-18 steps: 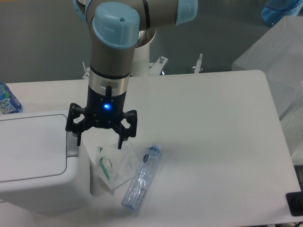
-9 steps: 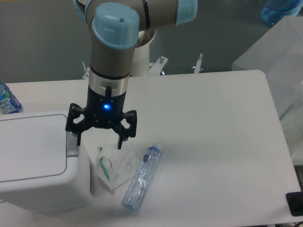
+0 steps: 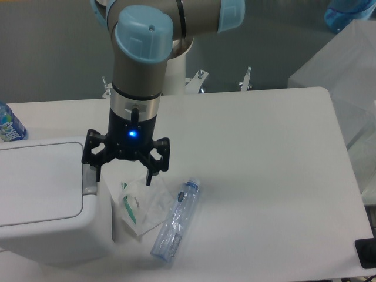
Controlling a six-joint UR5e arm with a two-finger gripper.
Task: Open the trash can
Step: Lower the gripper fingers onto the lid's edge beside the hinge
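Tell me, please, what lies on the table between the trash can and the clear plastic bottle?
The fixed camera view shows a clear plastic bag with green print lying between the trash can and the bottle.

White rectangular table (image 3: 264, 176) with rounded corners, evenly lit and seen from above. Behind it, a plain grey-green floor or wall (image 3: 53, 53), which cannot be told apart. At right, translucent plastic sheeting (image 3: 346, 76) drapes beside the table edge; a blue object (image 3: 349, 14) sits top right. A small dark item (image 3: 367, 252) lies at the lower right corner.
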